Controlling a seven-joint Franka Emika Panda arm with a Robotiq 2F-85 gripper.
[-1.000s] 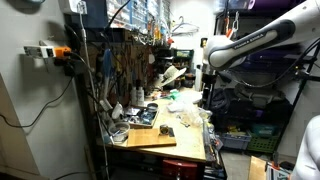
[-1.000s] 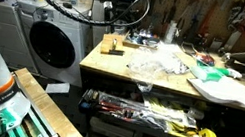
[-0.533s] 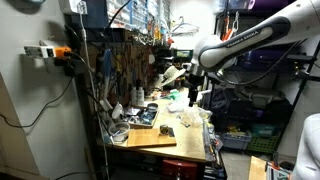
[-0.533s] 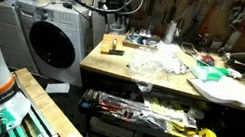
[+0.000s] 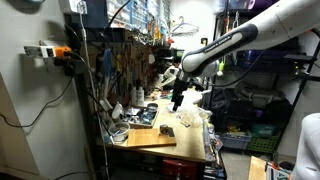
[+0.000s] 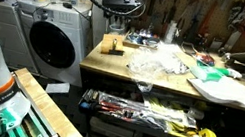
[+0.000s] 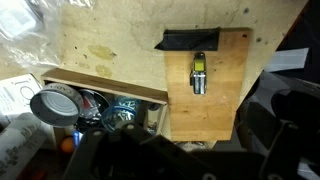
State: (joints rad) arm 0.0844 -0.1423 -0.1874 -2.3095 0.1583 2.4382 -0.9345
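Note:
My gripper (image 5: 177,98) hangs in the air above the workbench (image 5: 190,150), near its corner. It also shows in an exterior view (image 6: 121,18), above a small wooden block (image 6: 114,49) at the bench's corner. In the wrist view a light wooden board (image 7: 205,100) lies right below, with a small metal part (image 7: 199,73) and a black piece (image 7: 190,40) on it. The gripper's dark body (image 7: 160,158) fills the lower edge. It holds nothing and the jaws look apart.
A box of cans and small parts (image 7: 60,105) lies beside the board. Crumpled clear plastic bags (image 6: 159,60) cover the bench's middle. A white dustpan (image 6: 222,91), a washing machine (image 6: 51,41) and a pegboard of tools (image 5: 120,70) stand around.
The arm has swung across the bench and lowered. The gripper has moved from another spot above the bench to above the wooden board. Nothing on the bench has moved.

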